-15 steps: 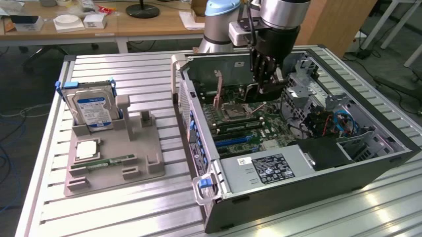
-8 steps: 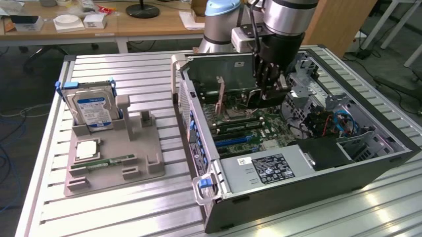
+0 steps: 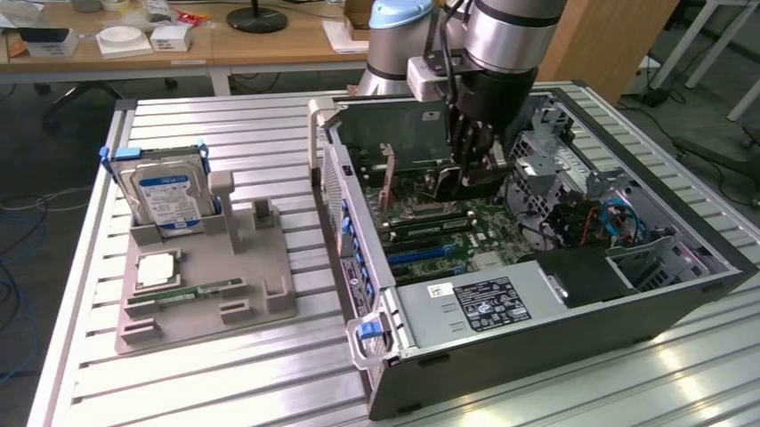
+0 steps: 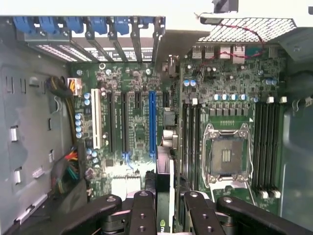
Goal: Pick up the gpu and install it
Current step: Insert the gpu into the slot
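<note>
My gripper point(image 3: 467, 169) reaches down into the open computer case point(image 3: 535, 338), above the motherboard point(image 3: 475, 227). It is shut on the gpu point(image 3: 457, 184), a thin dark card held upright. In the wrist view the gpu point(image 4: 163, 182) is seen edge-on between my gripper's point(image 4: 168, 199) black fingers point(image 4: 143, 208). The card hangs over the board between the long blue slot point(image 4: 152, 122) and the memory slots point(image 4: 191, 142). Whether its edge touches the board I cannot tell.
A grey fixture tray point(image 3: 267, 267) stands on the slatted table at the exterior view's left, holding a silver hard drive point(image 3: 166, 200) and a green memory stick point(image 3: 190, 292). Inside the case are a power supply point(image 3: 475, 307), drive cages point(image 3: 618, 222) and an empty processor socket point(image 4: 226, 154).
</note>
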You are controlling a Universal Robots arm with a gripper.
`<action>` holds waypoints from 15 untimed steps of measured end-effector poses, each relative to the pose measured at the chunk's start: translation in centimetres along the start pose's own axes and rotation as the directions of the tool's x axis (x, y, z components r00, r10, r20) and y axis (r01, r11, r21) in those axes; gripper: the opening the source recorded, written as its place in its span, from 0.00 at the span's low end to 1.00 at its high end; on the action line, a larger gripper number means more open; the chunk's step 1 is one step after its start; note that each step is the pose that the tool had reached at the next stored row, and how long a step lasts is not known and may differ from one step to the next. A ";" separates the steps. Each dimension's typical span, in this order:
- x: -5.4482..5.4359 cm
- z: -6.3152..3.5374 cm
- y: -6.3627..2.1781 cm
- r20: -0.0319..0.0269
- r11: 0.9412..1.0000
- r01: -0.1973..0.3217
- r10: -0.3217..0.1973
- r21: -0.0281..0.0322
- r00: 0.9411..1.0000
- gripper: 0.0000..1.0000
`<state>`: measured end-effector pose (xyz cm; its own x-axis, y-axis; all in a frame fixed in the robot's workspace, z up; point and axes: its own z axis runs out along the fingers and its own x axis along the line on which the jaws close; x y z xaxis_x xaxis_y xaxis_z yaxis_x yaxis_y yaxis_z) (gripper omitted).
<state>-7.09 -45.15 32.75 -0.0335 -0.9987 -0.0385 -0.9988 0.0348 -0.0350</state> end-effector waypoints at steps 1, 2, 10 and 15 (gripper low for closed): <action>0.0 0.14 0.01 0.000 1.000 0.000 0.000 -0.002 1.000 0.27; 0.0 0.28 0.02 0.000 1.000 0.000 0.000 -0.002 1.000 0.27; 0.6 1.33 0.04 -0.001 1.000 -0.008 0.008 -0.002 1.000 0.27; 0.6 2.23 0.25 -0.001 1.000 -0.010 0.010 -0.002 1.000 0.27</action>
<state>-7.28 -45.68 30.49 -0.0439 -0.9983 -0.0381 -0.9985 0.0452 -0.0325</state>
